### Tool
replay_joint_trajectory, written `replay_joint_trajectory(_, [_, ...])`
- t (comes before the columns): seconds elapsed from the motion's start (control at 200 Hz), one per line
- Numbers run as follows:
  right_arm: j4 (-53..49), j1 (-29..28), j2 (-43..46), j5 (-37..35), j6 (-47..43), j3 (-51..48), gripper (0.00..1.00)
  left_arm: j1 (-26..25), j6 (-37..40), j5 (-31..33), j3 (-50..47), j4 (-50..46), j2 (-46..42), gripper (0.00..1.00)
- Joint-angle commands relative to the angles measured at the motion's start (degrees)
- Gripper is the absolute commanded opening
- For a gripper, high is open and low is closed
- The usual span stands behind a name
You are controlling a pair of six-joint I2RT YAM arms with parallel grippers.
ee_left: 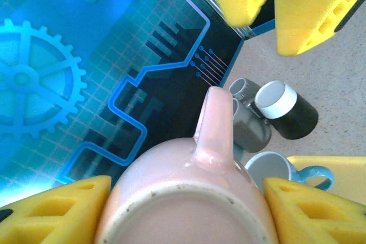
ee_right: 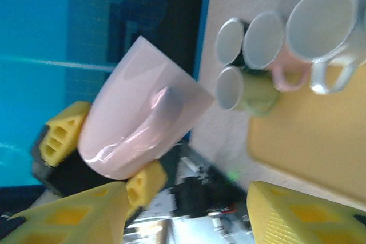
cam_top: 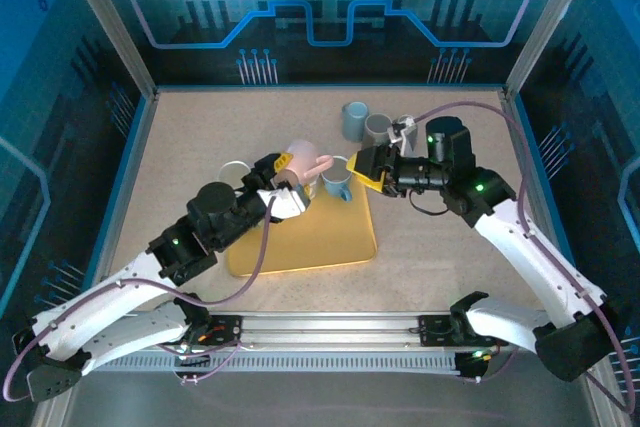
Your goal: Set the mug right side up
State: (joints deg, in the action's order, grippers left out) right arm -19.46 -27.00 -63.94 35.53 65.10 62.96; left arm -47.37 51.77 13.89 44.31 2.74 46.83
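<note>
My left gripper (cam_top: 283,183) is shut on a pale pink mug (cam_top: 306,161) and holds it in the air over the back edge of the yellow mat (cam_top: 320,242). In the left wrist view the mug (ee_left: 189,198) turns its unglazed base ring to the camera, handle pointing away, with a yellow pad on each side. It lies tilted on its side in the right wrist view (ee_right: 137,124), gripped near its base. Just right of the mug, my right gripper (cam_top: 366,169) faces it, open, with nothing between its fingers (ee_right: 68,215).
A light blue mug (cam_top: 337,183) stands upright on the mat right by the held mug. Blue-grey (cam_top: 354,119), grey (cam_top: 378,129) and black (ee_left: 286,110) mugs cluster at the back. A white mug (cam_top: 233,172) and others (ee_right: 240,90) stand left.
</note>
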Motion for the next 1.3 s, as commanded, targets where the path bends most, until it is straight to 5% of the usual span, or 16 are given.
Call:
replay_joint_trajectory(0.0, [17.02,-1.51,-1.94,8.54,19.87,-4.73,0.58,-0.44,6.44,-0.42,-1.18,12.39,-2.66,0.23])
replay_joint_trajectory(0.25, [27.42,-5.52,-5.71,7.54,27.59,-4.66,0.56,-1.01,8.6,-2.69,-4.07,14.34,-4.15,0.2])
replay_joint_trajectory(0.67, [30.6,-6.19,-8.81,7.08,28.32,-5.21,0.47,-1.59,10.06,-2.88,-5.86,14.1,-5.09,0.19])
replay_joint_trajectory(1.005, [33.93,-7.71,-12.7,7.07,29.01,-4.24,0.17,-4.04,14.87,-2.29,-7.93,14.96,-5.51,0.23])
replay_joint_trajectory(1.055, [34.31,-7.57,-12.54,6.95,29.12,-4.33,0.11,-4.04,14.86,-2.14,-8.03,14.91,-5.49,0.28])
replay_joint_trajectory(1.13, [33.99,-7.02,-12.1,6.92,28.54,-4.25,0.03,-4.13,14.31,-1.99,-8.16,14.92,-5.48,0.53])
replay_joint_trajectory(1.296, [31.29,-5.57,-10.07,6.49,25.86,-4.41,0.0,-4.13,9.96,-0.54,-6.92,12.59,-6.37,0.94])
